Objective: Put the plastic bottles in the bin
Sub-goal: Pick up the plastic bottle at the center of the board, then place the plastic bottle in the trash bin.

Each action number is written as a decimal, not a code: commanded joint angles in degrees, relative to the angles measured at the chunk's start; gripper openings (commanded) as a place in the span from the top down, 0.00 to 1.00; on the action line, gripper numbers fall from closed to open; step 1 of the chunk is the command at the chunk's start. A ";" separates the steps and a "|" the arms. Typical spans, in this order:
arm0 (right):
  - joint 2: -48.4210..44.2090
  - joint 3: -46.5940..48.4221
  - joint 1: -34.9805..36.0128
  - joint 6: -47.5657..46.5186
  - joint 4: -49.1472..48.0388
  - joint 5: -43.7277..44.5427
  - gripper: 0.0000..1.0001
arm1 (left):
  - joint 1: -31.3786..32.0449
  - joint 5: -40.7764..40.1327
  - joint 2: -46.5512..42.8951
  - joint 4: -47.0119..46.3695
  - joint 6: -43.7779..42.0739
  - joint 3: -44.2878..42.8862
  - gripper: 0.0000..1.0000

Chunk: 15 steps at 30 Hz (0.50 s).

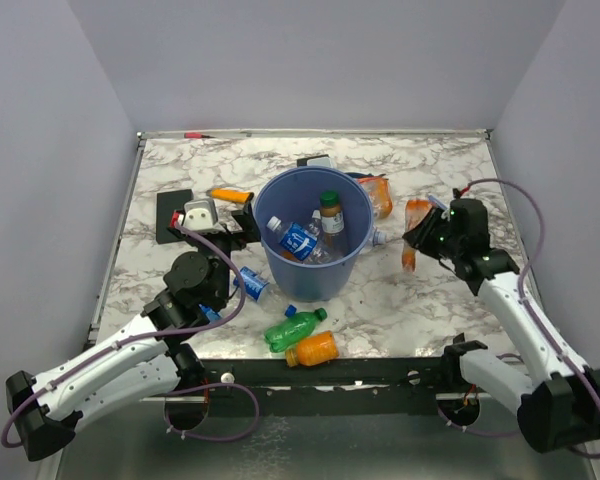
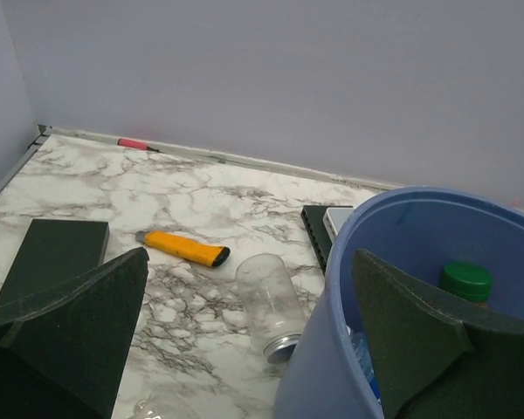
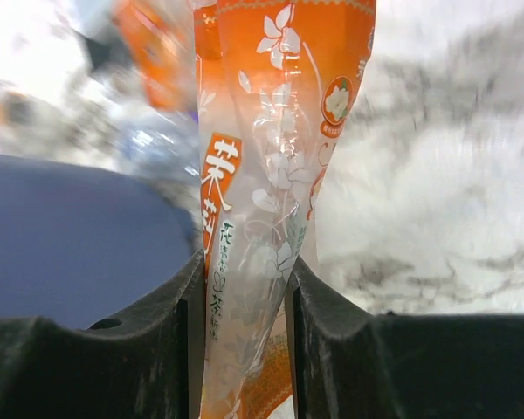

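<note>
The blue bin (image 1: 280,195) stands mid-table and holds a clear blue-labelled bottle (image 1: 298,240) and a brown bottle with a green cap (image 1: 330,215). My right gripper (image 1: 423,236) hovers right of the bin, shut on a crushed clear bottle with an orange label (image 3: 271,131), which is squeezed between the pads (image 3: 170,332). My left gripper (image 1: 232,230) is open at the bin's left rim (image 2: 349,253), with nothing between its fingers. A green bottle (image 1: 292,328), an orange bottle (image 1: 313,349) and a blue-labelled bottle (image 1: 250,283) lie on the table in front of the bin. Another orange-labelled bottle (image 1: 377,196) lies behind it.
An orange box cutter (image 2: 182,247), a flat black rectangle (image 2: 52,253) and a clear cylindrical container (image 2: 269,301) lie left of the bin. A dark notebook (image 2: 316,231) sits behind it. A red marker (image 2: 133,143) lies along the back wall.
</note>
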<state>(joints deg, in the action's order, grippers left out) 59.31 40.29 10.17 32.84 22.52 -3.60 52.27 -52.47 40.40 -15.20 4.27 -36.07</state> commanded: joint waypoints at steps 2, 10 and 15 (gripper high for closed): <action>-12.82 8.47 0.20 -7.71 1.78 0.25 0.70 | 0.29 -1.96 -1.59 -2.69 -1.03 -1.09 0.01; -24.41 10.61 0.20 -10.40 -14.48 -31.03 0.68 | 0.29 24.30 -0.50 -5.18 5.14 -11.53 0.01; -24.51 9.09 0.26 -1.47 -29.92 -45.21 0.68 | 0.32 51.94 10.44 0.57 8.20 -27.90 0.01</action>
<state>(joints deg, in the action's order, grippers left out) 34.41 50.50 10.17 25.12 6.85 -32.18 52.27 -29.56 43.11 -17.41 8.56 -52.07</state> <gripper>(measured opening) 0.342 0.991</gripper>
